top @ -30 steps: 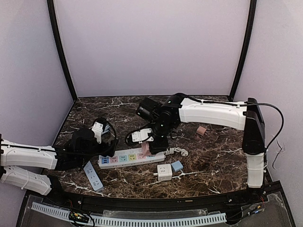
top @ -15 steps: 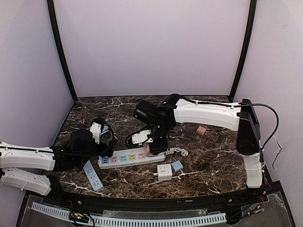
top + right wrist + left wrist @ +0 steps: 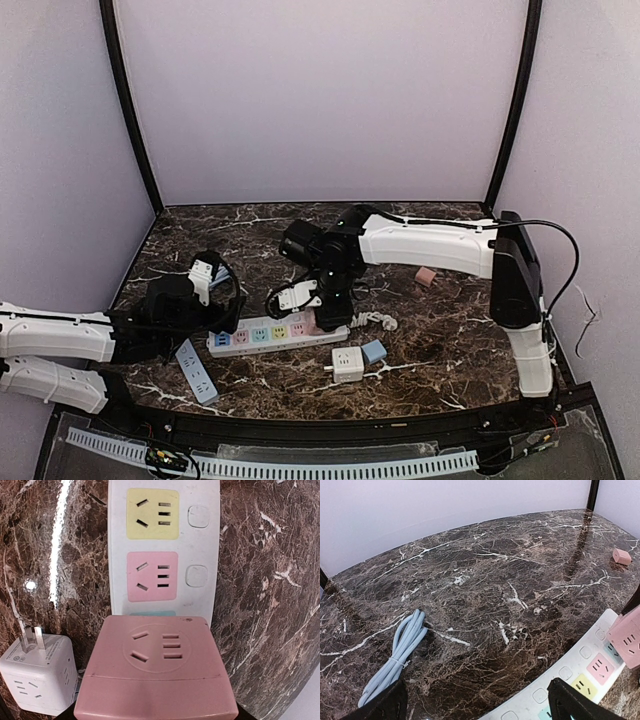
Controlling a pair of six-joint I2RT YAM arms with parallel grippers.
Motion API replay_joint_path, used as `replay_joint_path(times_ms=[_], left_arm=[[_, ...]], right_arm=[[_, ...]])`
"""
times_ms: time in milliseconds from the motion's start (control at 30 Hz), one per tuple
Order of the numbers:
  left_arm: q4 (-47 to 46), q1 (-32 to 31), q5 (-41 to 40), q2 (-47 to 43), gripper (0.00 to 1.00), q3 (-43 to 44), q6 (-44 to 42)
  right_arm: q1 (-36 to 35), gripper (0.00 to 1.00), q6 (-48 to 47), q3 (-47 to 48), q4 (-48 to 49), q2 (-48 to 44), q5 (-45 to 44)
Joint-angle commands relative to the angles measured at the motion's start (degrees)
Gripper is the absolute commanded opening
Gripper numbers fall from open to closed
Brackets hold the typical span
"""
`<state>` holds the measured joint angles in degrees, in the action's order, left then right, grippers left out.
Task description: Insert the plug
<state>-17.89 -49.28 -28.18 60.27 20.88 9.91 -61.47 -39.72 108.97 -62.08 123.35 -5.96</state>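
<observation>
Right hand (image 3: 312,315) clamps pink plug (image 3: 156,665) over power strip (image 3: 202,545); left hand (image 3: 477,705) spread, empty.

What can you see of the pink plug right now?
The pink plug is a matte plastic cube with rounded edges and a seam round its body. The face toward the wrist camera carries one socket: two slanted slots and three short bars. The right hand holds it, slightly tilted, over the strip, covering most of the teal socket. Its prongs are hidden, so I cannot tell if it is seated.
</observation>
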Motion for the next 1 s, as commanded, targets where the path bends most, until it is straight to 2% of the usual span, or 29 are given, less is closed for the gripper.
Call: replay_joint_path(times_ms=[0, 967], left_arm=[[0.2, 0.2, -0.2, -1.1, 0.98, -1.1, 0.1], [0.0, 0.2, 0.1, -1.9, 0.96, -1.7, -0.5]], right_arm=[[-0.4, 0.00, 0.5, 0.2, -0.5, 0.6, -1.3], [-1.6, 0.00, 1.4, 0.8, -0.5, 4.2, -3.2]])
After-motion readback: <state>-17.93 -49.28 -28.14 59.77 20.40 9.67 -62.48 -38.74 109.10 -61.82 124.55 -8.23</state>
